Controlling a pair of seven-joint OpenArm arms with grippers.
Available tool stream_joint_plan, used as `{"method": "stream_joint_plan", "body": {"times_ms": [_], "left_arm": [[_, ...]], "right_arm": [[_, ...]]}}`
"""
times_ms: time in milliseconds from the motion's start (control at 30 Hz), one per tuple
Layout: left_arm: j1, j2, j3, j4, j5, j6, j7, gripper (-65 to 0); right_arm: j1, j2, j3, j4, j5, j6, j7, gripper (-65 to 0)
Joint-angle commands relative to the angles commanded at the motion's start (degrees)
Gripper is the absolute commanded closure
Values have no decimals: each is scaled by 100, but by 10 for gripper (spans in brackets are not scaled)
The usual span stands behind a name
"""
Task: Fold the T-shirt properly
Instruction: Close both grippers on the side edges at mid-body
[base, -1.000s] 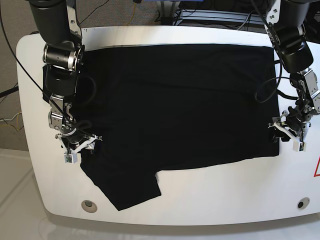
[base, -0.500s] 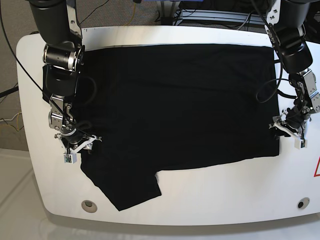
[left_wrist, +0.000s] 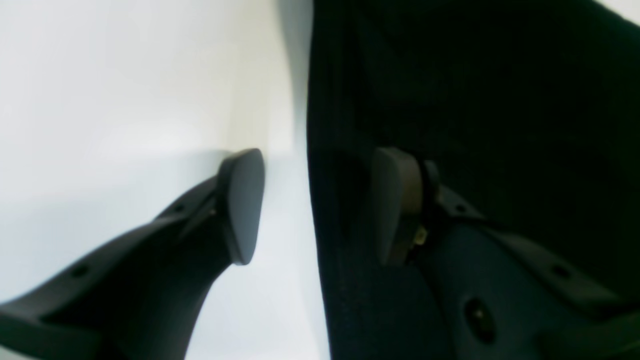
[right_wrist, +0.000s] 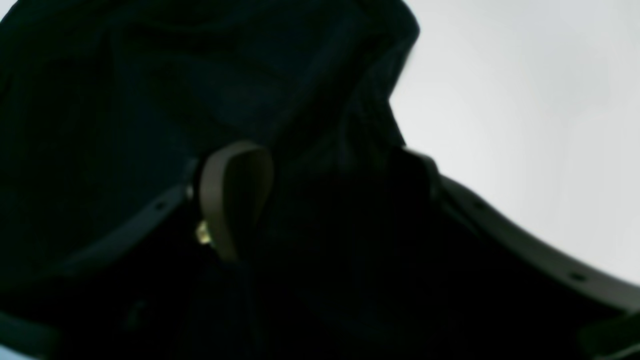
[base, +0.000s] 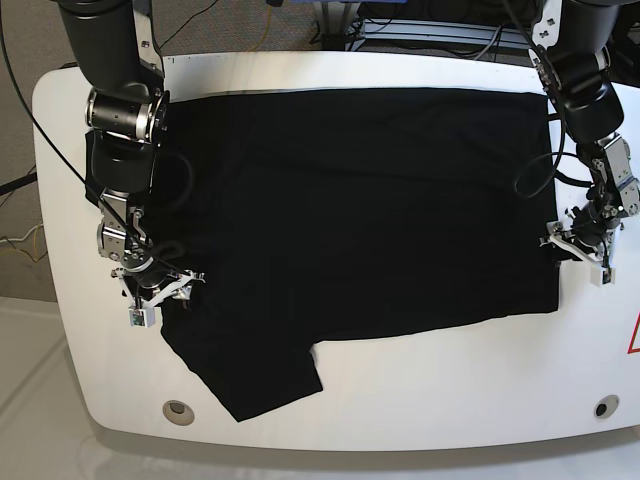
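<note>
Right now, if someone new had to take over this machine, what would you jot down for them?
Left gripper: open, straddling the T-shirt edge, one finger on the white table, one on cloth.
Right gripper: jaws apart with cloth bunched between them; whether it is gripping, I cannot tell.
T-shirt: spread flat, one sleeve sticking out toward the near edge.
Done: both arms placed at opposite sides.
Left: no fold shows yet; all folding remains.

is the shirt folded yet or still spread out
Still spread. The T-shirt lies flat across the table, one sleeve sticking out at the near edge, with no fold over the body visible.
</note>
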Motion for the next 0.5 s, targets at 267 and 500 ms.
{"method": "stream_joint_plan", "body": {"times_ms": [267,500], "left_arm": [[16,-1,22,-83,15,-168,-73,-329],[-56,7,94,-239,-141,-210,-75,-323]], "right_arm": [[-16,-29,-18,-121,-56,1,313,-406],[-43,-115,16,-81,-282,58,439,-222]]}}
